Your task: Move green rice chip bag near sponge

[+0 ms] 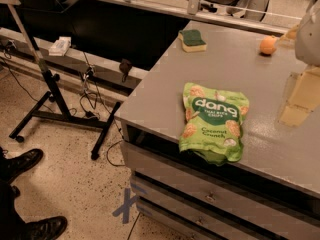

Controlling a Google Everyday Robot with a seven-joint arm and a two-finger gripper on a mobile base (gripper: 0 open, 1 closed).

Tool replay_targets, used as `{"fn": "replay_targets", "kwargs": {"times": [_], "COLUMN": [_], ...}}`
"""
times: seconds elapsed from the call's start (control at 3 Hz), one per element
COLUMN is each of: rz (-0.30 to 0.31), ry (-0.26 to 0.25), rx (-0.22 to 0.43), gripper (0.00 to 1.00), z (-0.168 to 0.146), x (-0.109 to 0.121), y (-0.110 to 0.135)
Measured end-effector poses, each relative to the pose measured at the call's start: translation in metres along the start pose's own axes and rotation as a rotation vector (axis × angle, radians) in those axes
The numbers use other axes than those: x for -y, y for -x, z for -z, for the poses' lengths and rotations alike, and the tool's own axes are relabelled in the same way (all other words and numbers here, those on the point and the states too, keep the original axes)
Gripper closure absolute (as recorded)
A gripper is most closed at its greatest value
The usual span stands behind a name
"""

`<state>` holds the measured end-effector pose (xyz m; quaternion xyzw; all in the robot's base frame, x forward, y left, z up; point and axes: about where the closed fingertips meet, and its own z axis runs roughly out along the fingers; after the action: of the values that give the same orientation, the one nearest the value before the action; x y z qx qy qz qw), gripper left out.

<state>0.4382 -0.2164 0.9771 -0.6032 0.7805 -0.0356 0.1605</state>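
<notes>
The green rice chip bag (214,122) lies flat on the grey table (240,64) near its front edge, its bottom end slightly over the edge. The sponge (192,40), dark green on top with a yellow base, sits at the table's far left corner, well beyond the bag. My gripper (298,100) hangs at the right edge of the view, pale and blocky, above the table to the right of the bag and apart from it. It holds nothing that I can see.
A round orange fruit (268,45) sits at the far right of the table. Drawers (200,194) run under the table front. On the floor at left are a black stand (55,99), cables and a person's black shoes (22,164).
</notes>
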Motion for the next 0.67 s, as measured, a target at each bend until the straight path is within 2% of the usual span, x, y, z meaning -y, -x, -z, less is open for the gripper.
{"fn": "replay_targets", "kwargs": {"times": [0.33,0.67], "rz": [-0.007,-0.086], "ry": [-0.01,-0.007], "rx": [-0.001,-0.014], "gripper": [0.0,0.0], "z": [0.001,-0.011], "x": [0.0,-0.003], "y": [0.001,-0.002]}}
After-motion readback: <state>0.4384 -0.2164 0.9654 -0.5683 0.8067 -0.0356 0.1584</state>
